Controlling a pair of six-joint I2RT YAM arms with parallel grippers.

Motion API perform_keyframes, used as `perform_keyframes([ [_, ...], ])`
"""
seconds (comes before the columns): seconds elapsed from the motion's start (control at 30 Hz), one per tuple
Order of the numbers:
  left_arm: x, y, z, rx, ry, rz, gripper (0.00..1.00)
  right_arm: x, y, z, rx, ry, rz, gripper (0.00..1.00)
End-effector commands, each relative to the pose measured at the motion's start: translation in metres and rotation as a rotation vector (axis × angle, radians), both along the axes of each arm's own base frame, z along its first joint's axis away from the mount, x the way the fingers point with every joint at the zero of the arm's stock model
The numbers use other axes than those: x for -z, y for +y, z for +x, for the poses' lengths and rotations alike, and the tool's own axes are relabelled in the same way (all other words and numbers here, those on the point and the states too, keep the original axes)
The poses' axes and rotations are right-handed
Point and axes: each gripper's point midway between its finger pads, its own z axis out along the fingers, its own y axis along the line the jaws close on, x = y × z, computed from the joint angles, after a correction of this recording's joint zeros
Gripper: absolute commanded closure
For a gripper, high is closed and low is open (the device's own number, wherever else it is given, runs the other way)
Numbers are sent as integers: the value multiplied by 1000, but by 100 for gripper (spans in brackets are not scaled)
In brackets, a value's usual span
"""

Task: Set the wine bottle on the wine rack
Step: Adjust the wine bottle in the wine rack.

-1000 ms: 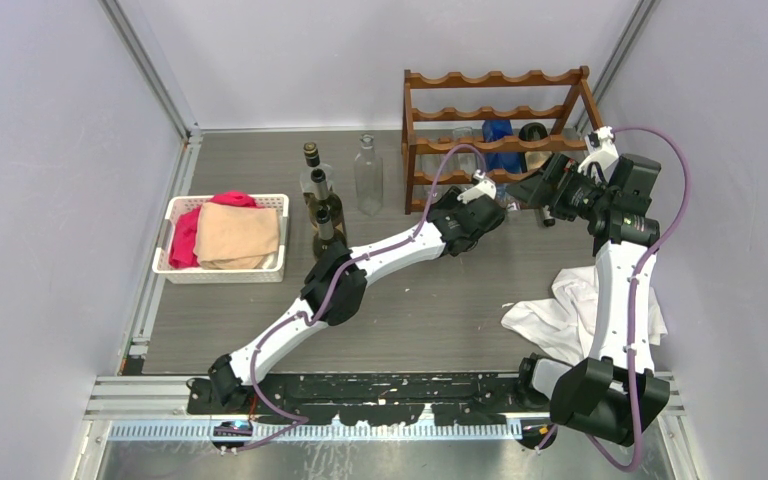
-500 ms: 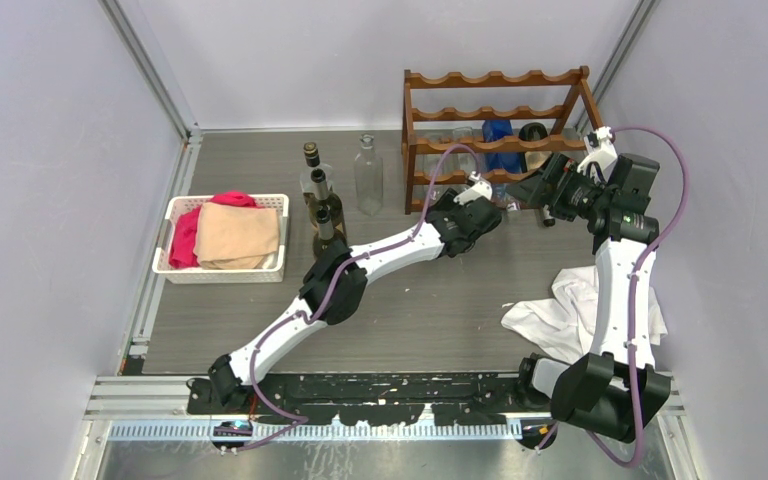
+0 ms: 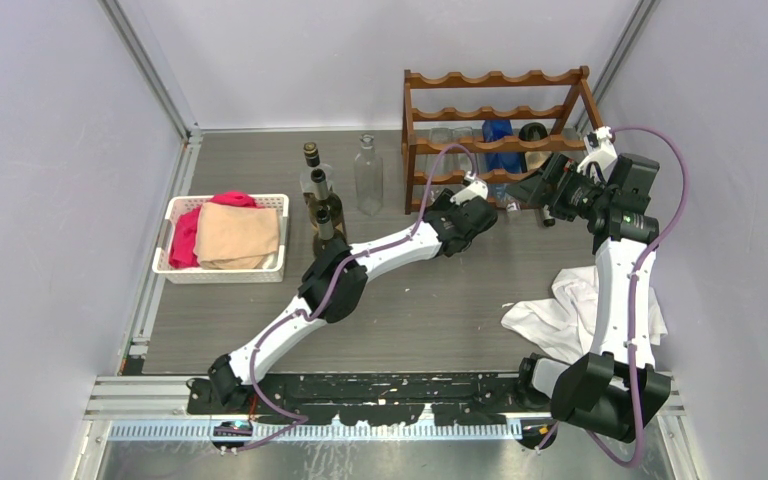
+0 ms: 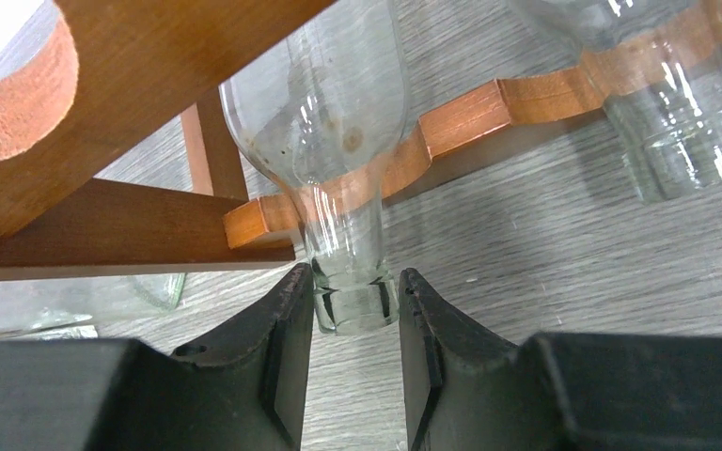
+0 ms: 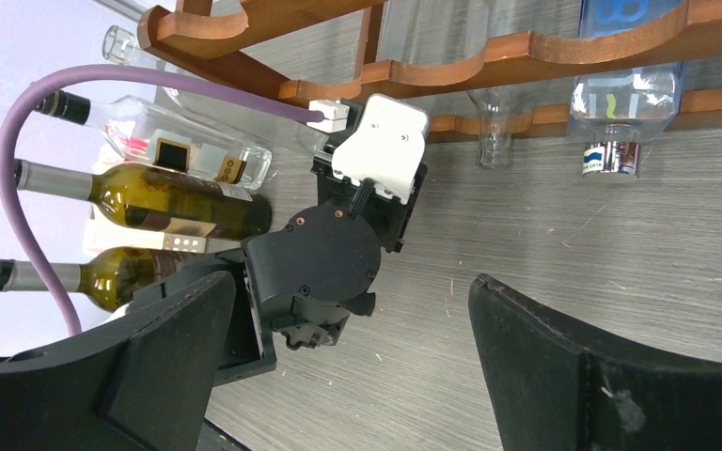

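- The left pincer [image 4: 355,282] pinches the neck of the clear wine bottle [image 4: 338,141], which lies on a low rail of the wine rack [image 4: 489,108].
- The right pincer [image 5: 350,282] is spread wide.
- The white basket [image 3: 172,272] holds beige and red cloths [image 3: 238,235].

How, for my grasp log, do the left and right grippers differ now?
Left gripper: jaws narrow, flanking the clear bottle at its mouth. Right gripper: jaws wide, holding nothing. Left gripper is at the rack; right gripper hangs back, facing the left wrist. Whether the left grips is unclear. Both are black.
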Motion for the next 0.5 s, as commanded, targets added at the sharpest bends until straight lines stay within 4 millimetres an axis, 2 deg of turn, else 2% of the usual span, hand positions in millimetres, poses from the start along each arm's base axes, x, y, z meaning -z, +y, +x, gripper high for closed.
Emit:
perform_keyframes([
  [0.0,-2,-17,-6,62,29,-51,100,-13,0,3,-16,-51,-16,0],
  [0.2,-2,-21,0,73,28,-60,100,-12,-1,3,-18,-48,-18,0],
  [0.47,16,-26,-6,77,71,-81,100,-10,-1,4,-22,-38,-19,0],
])
